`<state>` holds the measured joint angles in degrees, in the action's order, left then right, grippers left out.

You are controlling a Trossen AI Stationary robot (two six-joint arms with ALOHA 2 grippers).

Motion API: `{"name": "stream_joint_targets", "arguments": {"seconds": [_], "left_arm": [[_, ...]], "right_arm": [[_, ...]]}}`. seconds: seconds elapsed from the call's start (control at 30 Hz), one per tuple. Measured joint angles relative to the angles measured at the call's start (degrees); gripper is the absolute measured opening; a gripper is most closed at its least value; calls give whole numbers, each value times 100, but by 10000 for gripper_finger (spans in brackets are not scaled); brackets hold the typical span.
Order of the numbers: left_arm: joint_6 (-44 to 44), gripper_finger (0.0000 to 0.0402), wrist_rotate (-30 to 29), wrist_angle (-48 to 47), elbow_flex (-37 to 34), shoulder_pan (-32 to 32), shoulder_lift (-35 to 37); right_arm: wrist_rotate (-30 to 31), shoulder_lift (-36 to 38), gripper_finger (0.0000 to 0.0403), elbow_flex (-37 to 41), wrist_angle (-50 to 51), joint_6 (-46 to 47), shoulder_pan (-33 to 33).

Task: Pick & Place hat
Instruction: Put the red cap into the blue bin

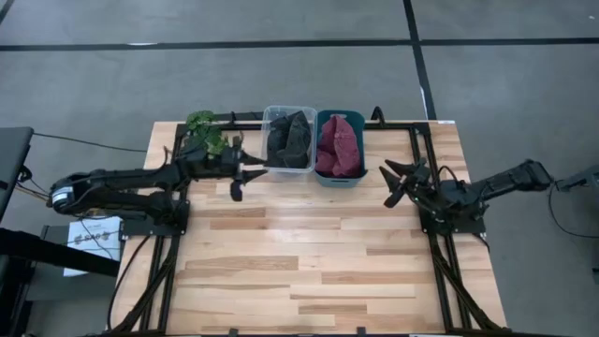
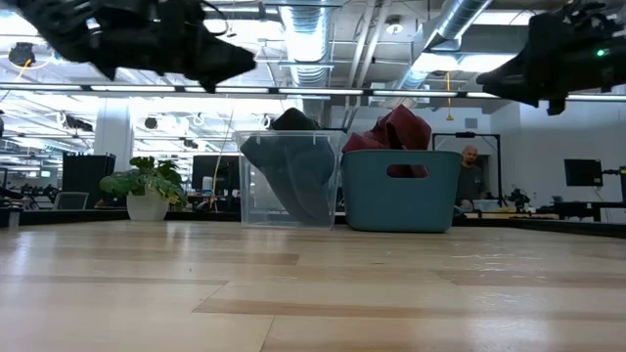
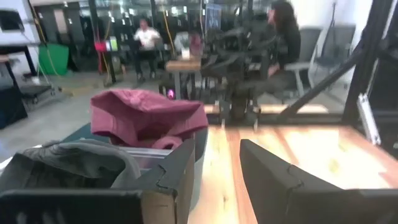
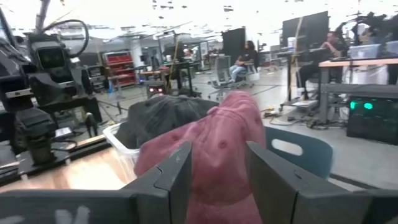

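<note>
A clear bin (image 1: 288, 139) at the table's far edge holds dark grey hats (image 3: 74, 162), seen through its wall in the low view (image 2: 293, 176). Right of it, a teal bin (image 1: 339, 173) holds maroon hats (image 4: 224, 143). My left gripper (image 1: 251, 173) hovers open just left of the clear bin's near corner, raised above the table (image 3: 217, 180). My right gripper (image 1: 388, 184) hovers open to the right of the teal bin, pointing at the maroon hats (image 4: 217, 180). Neither holds anything. No hat lies on the bare table.
A potted plant (image 1: 206, 133) stands at the far left corner, behind my left arm. Bare wooden tabletop (image 1: 309, 253) stretches from the bins toward the near edge. Black frame rails run along both sides. People sit in the room beyond the table (image 2: 472, 181).
</note>
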<state>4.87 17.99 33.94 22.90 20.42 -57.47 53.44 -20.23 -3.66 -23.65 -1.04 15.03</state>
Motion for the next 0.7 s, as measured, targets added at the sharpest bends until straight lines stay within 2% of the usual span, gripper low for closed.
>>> {"name": "stream_joint_targets", "arguments": {"seconds": [0.1,0.2,0.47,0.6,0.7], "left_arm": [[-106,127,-1,413,-437,-23,306],[-108,127,-5,512,-695,-21,517],[-389,127,-104,497,-870,-19,808],[-436,127,-103,465,-914,-19,828],[-566,127,-101,465,-916,-19,828]], "right_arm": [[-814,-2,124,0,-3,124,-577],[-1258,-2,112,0,-3,264,-1118],[-2607,-150,62,0,3,373,-2362],[-3118,-506,14,0,-22,533,-2922],[-3493,-831,6,0,-268,567,-3236]]}}
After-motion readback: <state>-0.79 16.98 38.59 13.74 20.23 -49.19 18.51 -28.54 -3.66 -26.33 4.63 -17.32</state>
